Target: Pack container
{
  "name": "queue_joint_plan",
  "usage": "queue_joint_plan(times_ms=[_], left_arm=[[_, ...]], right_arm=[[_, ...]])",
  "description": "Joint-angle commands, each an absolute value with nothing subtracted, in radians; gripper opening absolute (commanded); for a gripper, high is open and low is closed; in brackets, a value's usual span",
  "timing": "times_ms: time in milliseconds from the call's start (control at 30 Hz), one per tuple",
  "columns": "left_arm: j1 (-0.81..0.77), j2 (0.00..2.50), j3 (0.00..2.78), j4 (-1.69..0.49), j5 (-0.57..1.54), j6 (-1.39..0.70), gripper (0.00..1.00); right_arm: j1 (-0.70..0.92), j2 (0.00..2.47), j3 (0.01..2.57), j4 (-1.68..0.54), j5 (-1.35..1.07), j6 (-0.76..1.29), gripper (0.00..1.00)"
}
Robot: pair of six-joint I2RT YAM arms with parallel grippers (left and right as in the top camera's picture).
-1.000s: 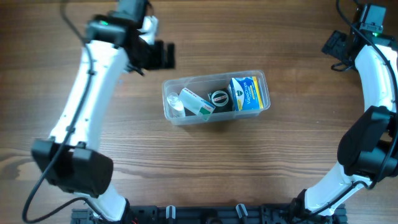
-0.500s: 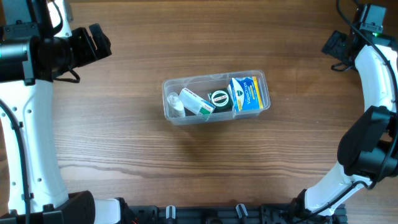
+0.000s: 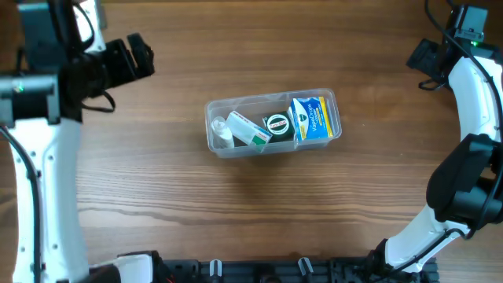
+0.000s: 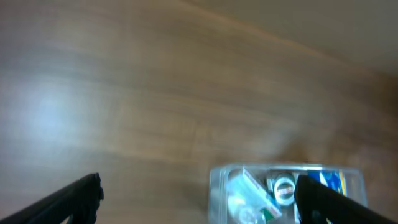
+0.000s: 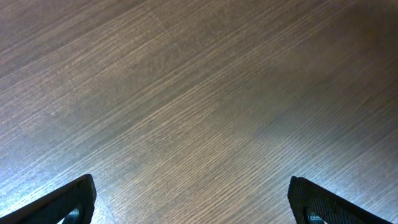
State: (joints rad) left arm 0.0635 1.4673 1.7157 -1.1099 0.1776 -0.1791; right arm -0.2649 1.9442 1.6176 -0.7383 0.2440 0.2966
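Our left hand (image 3: 140, 56) has swung clear to the far left, fingers apart and empty like the right hand (image 5: 191, 190), leaving the filled container (image 3: 209, 130) in the middle of the surface (image 3: 236, 220), so we judge packing done.

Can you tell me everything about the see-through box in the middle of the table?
The container is a clear plastic tub, rectangular with rounded corners and a rim, with no lid on. It sits flat on the wooden table, near the middle, slightly turned. Inside, from right to left, lie a blue and yellow box, a round green and white item, a slanted white and green box and a small white bottle. Nothing grips it.
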Motion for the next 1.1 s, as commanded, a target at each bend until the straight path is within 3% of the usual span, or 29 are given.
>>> queue_joint_plan(times_ms=[0, 133, 300, 567, 867, 1067], left_arm=[[0.041, 1.296, 1.451, -0.95, 0.159, -0.187, 1.0], [0.041, 0.961, 0.875, -0.485, 0.16, -0.188, 1.0], [0.041, 0.579, 0.463, -0.175, 0.16, -0.192, 1.0], [0.044, 0.206, 0.251, -0.14, 0.114, -0.278, 1.0], [0.044, 0.03, 0.048, 0.042, 0.11, -0.278, 1.0], [0.044, 0.002, 0.006, 0.028, 0.081, -0.375, 1.0]], right_arm=[[-0.269, 1.954, 1.608, -0.736, 0.242, 0.291, 1.0], [-0.269, 1.954, 1.608, -0.736, 0.242, 0.29, 1.0], [-0.269, 1.954, 1.608, -0.736, 0.242, 0.291, 1.0], [-0.269, 1.954, 1.608, -0.736, 0.242, 0.29, 1.0], [-0.269, 1.954, 1.608, -0.736, 0.242, 0.29, 1.0], [-0.269, 1.954, 1.608, -0.736, 0.242, 0.29, 1.0]])
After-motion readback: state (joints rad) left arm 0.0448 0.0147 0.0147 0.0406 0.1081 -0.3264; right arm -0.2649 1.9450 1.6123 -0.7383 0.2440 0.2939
